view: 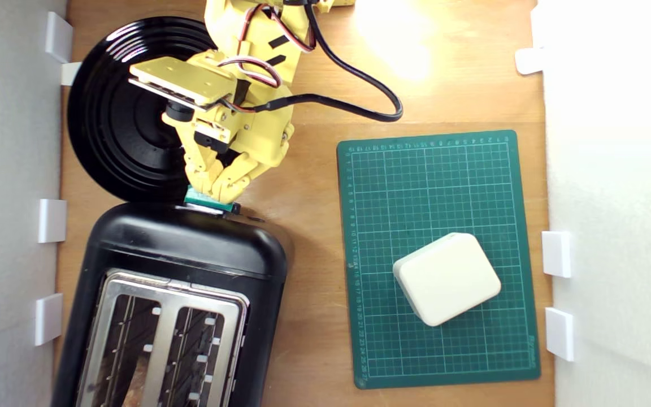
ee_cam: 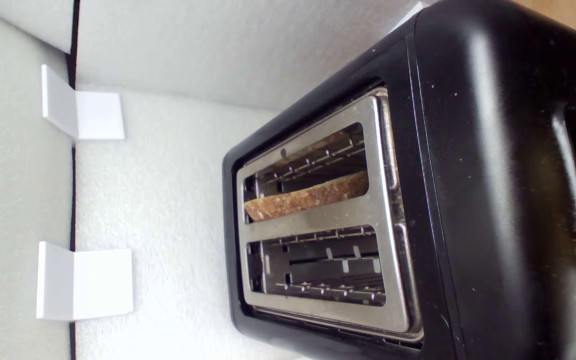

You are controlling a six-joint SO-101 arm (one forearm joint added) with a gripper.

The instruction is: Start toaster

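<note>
So my claw (view: pixel 212 195) is parked right on top of the little teal-green lever (view: pixel 204 199) at the end of the toaster (view: pixel 190 254). The yellow fingers (view: pixel 229 181) are pinched close together with the tips on the lever, but I honestly can't tell from the exterior view if they're actually clamped on it or just resting on top, and the wrist view doesn't show them at all.

The toaster is the big glossy black one sitting at the exterior view's left, on a wooden tabletop (view: pixel 314 169). Silver top plate (ee_cam: pixel 318 215) with two slots. One slot has a browned slice of bread (ee_cam: pixel 308 197) in it; the other looks empty.

Right behind the toaster and under my arm there's a round black ribbed plate (view: pixel 116 113), its rim just about meeting the toaster's end. Over on the exterior view's right is a green cutting mat (view: pixel 438 186) with a grid, and a rounded white box (view: pixel 447 278) sits on it, turned at an angle, well apart from the toaster.

The whole table is fenced in by white foam walls (ee_cam: pixel 168 200) held with small white brackets (ee_cam: pixel 85 282), and there's a bright glare on the wood at the far side
</note>
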